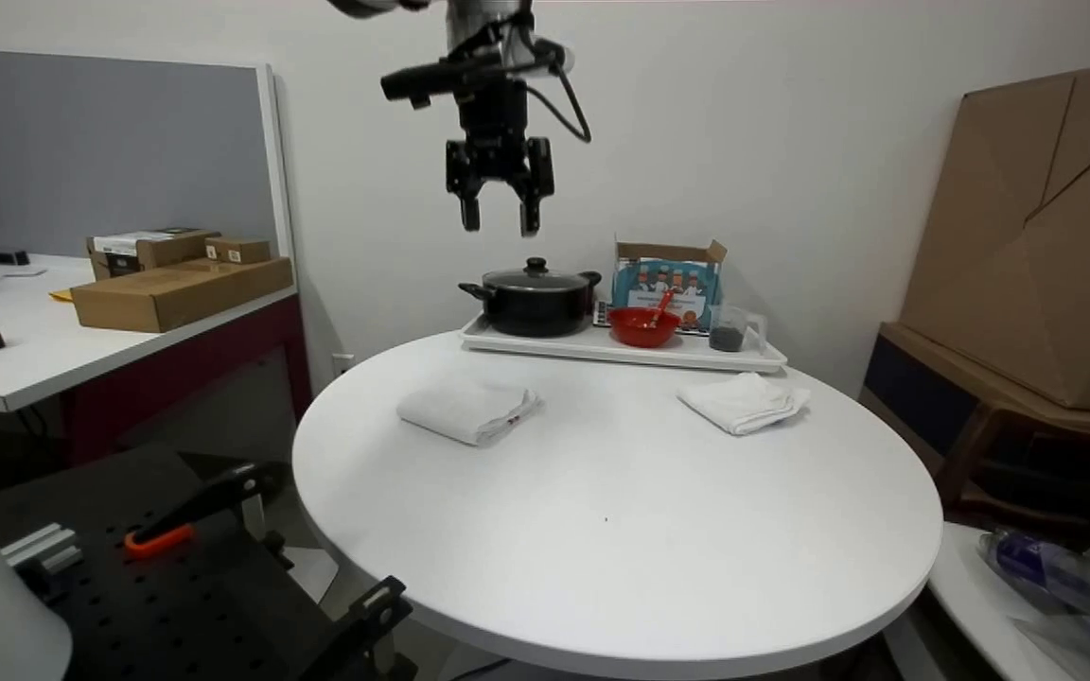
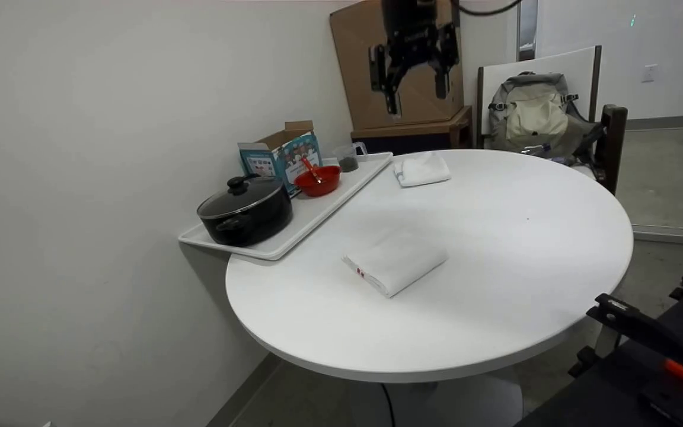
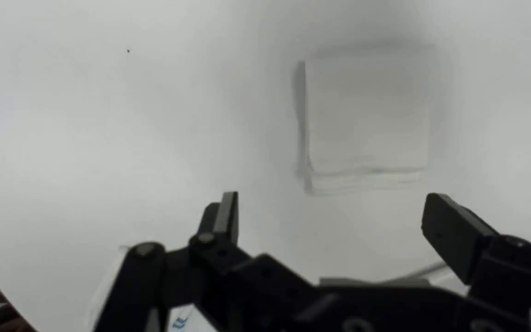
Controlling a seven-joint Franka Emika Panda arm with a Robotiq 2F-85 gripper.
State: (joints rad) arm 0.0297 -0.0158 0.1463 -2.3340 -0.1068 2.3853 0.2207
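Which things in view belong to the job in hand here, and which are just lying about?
Likely part of the job:
gripper, open and empty
red-marked cloth, nearest beneath it, not touching

Apparently just lying about:
other cloth
pot
red bowl
blue box
cup
tray
backpack
big carton

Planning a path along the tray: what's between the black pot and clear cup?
A red bowl holding a red-handled utensil, with an open box toward the wall; both exterior views show this.
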